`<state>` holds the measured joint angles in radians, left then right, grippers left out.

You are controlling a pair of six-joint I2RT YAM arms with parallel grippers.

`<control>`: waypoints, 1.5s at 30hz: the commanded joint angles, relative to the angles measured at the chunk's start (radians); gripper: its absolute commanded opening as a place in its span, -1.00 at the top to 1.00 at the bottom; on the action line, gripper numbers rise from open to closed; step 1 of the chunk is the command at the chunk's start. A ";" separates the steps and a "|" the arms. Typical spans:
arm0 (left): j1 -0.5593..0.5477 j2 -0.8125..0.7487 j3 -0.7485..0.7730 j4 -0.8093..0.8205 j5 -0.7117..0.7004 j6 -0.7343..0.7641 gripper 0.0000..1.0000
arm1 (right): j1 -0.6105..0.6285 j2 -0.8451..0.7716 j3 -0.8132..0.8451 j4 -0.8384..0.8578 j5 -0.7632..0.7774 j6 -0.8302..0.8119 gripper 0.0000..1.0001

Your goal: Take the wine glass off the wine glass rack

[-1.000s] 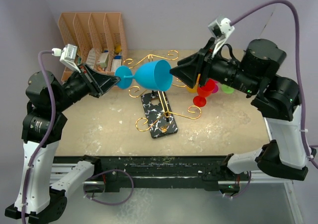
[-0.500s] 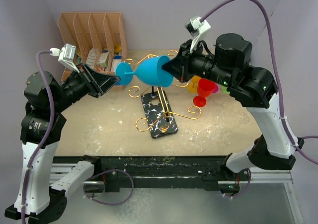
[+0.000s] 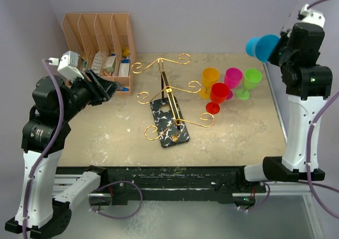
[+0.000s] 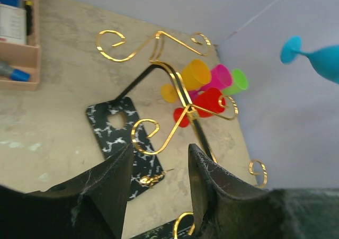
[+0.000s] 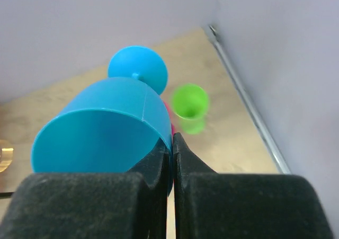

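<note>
The wine glass [image 5: 100,133], a blue one, is off the wine glass rack [image 3: 168,123] and hangs in the air in the right gripper [image 5: 172,143]. That gripper's fingers are pressed together on the rim wall, with the bowl to one side of them and the foot pointing away beyond the fingertips. The rack stands well apart from these fingers, and none of its gold hooks carries a glass. The left gripper [image 4: 159,154] has its fingers apart with nothing between them; the rack lies just ahead of and below its fingertips. The removal itself looks done. What probably remains is setting the glass down on the table [image 3: 106,127], perhaps near the green glass [image 5: 189,107] seen beyond the right fingertips, and then letting go.
</note>
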<state>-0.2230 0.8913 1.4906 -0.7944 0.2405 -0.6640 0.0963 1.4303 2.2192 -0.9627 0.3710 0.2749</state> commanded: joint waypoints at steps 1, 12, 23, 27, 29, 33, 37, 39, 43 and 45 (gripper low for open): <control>0.001 0.024 0.058 -0.104 -0.206 0.103 0.01 | -0.174 -0.113 -0.221 -0.025 -0.132 0.040 1.00; 0.001 0.035 -0.057 -0.103 -0.304 0.172 0.00 | -0.200 -0.276 -0.696 -0.022 -0.221 0.039 1.00; 0.001 -0.081 -0.213 -0.096 -0.344 0.197 -0.03 | -0.200 -0.148 -0.886 0.129 -0.217 0.096 1.00; 0.001 -0.100 -0.228 -0.116 -0.358 0.205 -0.07 | -0.200 -0.123 -0.894 0.164 -0.224 0.100 0.93; 0.001 -0.107 -0.234 -0.123 -0.357 0.209 -0.08 | -0.200 -0.107 -0.888 0.169 -0.228 0.095 0.84; 0.001 -0.118 -0.246 -0.133 -0.360 0.215 -0.10 | -0.200 -0.070 -0.877 0.177 -0.236 0.085 0.78; 0.001 -0.135 -0.255 -0.140 -0.363 0.215 -0.13 | -0.200 -0.044 -0.862 0.179 -0.244 0.072 0.60; 0.001 -0.142 -0.257 -0.143 -0.363 0.213 -0.14 | -0.200 -0.039 -0.855 0.177 -0.242 0.068 0.51; 0.001 -0.153 -0.253 -0.153 -0.368 0.213 -0.16 | -0.199 -0.067 -0.839 0.177 -0.245 0.061 0.42; 0.001 -0.162 -0.255 -0.156 -0.373 0.211 -0.19 | -0.199 -0.097 -0.832 0.174 -0.242 0.058 0.38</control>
<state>-0.2230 0.7464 1.2354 -0.9646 -0.1104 -0.4740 -0.1032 1.4021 1.3247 -0.8062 0.1356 0.3443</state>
